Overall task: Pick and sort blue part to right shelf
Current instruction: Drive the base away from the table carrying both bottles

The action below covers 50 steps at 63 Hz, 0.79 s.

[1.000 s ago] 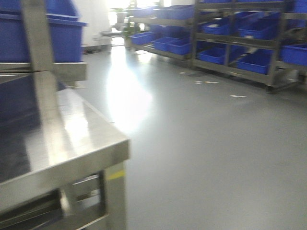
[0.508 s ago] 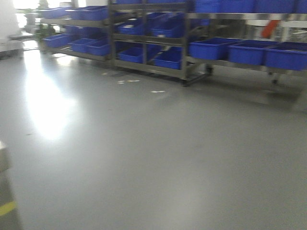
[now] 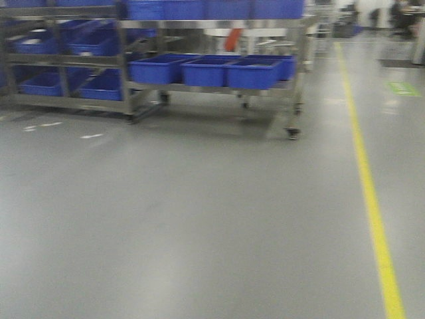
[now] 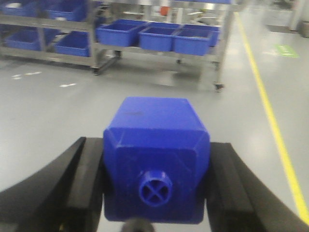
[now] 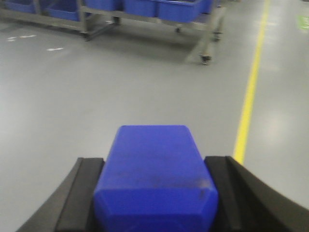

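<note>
My right gripper point(image 5: 155, 162) is shut on the blue part point(image 5: 154, 179), a solid-blue block with sloped shoulders facing the camera; its cap end is out of view. My left gripper point(image 4: 154, 145) is shut on a squatter blue block point(image 4: 155, 159) with a small round knob. Black fingers point(image 4: 84, 179) press both its sides. Both are carried above grey floor. The right shelf point(image 3: 199, 88), a steel-framed rack on castors holding blue bins point(image 3: 209, 70), stands ahead at the far side of the floor. It also shows in both wrist views as the rack point(image 4: 159, 54) and rack point(image 5: 159, 21).
A second rack point(image 3: 66, 100) with blue bins stands left of the first. A yellow floor line point(image 3: 372, 199) runs along the right. White scraps point(image 3: 89, 136) lie on the floor near the racks. A green floor mark point(image 3: 402, 88) sits far right.
The front view has swung to the right: the steel table at the left has left the frame, the racks have slid leftward, and the yellow line has come into view.
</note>
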Motion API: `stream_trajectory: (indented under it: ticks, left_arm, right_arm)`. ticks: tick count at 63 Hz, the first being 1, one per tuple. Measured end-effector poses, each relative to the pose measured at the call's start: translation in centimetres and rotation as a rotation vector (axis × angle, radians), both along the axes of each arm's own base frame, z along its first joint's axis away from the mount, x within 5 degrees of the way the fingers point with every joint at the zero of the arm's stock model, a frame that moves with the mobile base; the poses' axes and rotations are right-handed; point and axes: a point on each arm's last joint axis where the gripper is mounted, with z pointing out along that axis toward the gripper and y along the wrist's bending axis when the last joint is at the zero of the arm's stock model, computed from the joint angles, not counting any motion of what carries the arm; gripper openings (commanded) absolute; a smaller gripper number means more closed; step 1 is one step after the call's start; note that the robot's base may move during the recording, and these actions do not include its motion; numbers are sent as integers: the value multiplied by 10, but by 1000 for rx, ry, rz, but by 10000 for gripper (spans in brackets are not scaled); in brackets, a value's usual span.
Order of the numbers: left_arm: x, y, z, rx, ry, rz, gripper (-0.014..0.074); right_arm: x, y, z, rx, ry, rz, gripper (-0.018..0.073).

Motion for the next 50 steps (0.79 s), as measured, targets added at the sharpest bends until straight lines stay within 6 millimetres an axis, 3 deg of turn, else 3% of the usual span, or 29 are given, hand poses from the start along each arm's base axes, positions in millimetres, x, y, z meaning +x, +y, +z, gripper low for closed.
stream_trajectory:
  ticks: [50]
  left_arm:
    - [0, 0, 0, 0, 0, 0, 312]
  right_arm:
    - [0, 0, 0, 0, 0, 0, 374]
